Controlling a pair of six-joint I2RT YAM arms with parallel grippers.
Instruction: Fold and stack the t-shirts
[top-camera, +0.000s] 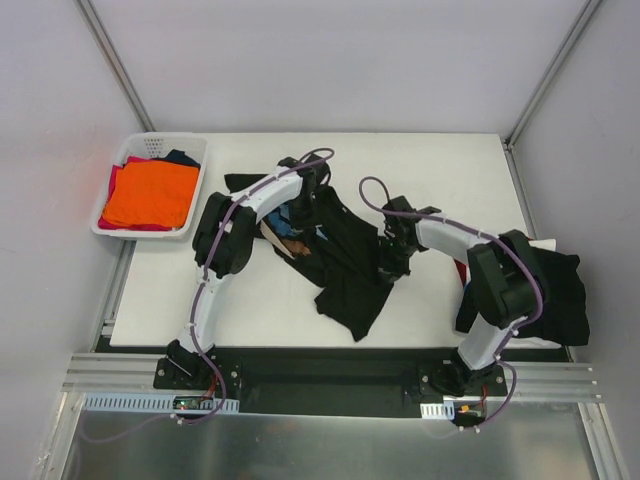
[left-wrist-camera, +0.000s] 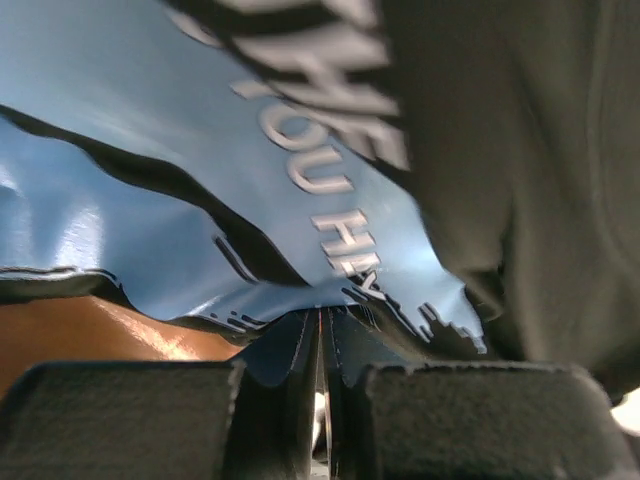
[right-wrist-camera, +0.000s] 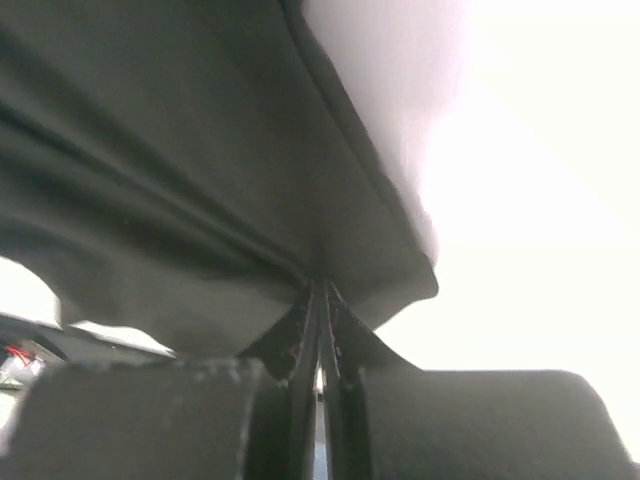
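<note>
A white rectangular table (top-camera: 430, 170) carries a crumpled black cotton t-shirt with blue, tan and brown print and white lettering (top-camera: 350, 260) at its middle. The shirt's long axis runs diagonally from the far left towards the near edge, and a narrow black end points at the arm bases. The printed side faces up on the left half. A darker heap of black t-shirts (top-camera: 565, 290) lies at the table's right edge, partly behind the right arm. A white plastic lattice basket (top-camera: 175, 138) sits at the far left corner, with an orange t-shirt (top-camera: 150, 195) on top of red and navy cloth. The left gripper (left-wrist-camera: 322, 320) is pinched tight on the blue print, and the right gripper (right-wrist-camera: 320, 290) is clamped on a plain black fold of the same shirt
</note>
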